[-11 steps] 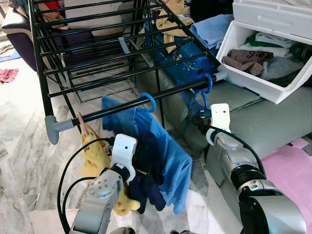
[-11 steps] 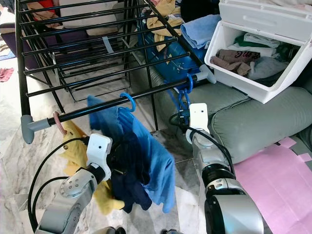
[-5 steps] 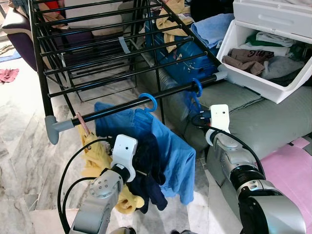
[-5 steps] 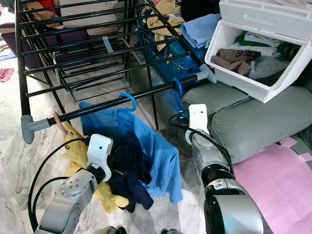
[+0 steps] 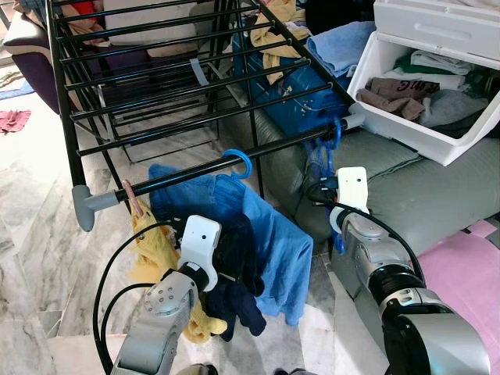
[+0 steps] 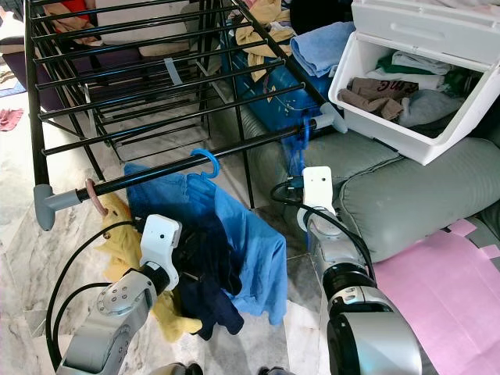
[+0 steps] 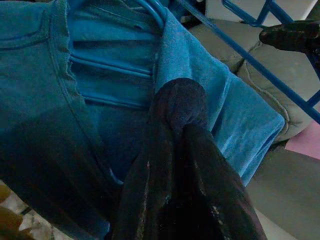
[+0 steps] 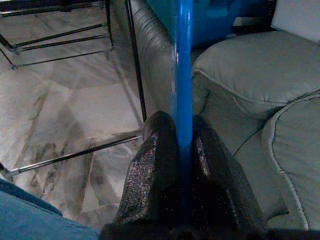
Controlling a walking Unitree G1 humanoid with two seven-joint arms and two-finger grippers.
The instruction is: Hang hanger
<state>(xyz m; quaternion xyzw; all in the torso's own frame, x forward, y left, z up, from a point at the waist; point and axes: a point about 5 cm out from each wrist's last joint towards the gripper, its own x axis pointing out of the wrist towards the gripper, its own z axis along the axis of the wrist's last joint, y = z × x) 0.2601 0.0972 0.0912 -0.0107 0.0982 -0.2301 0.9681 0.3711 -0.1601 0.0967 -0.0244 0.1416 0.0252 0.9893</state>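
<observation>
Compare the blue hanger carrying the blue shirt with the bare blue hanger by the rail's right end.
The blue plastic hanger with the blue shirt is hooked over the black drying-rack rail; the empty blue plastic hanger looks blurred near the rail's grey end cap, and whether it is hooked on I cannot tell. The first carries a garment; the second is bare. The second is clamped in the right gripper; the left gripper pinches a dark navy garment instead. Both are blue.

No legible text or labels.
</observation>
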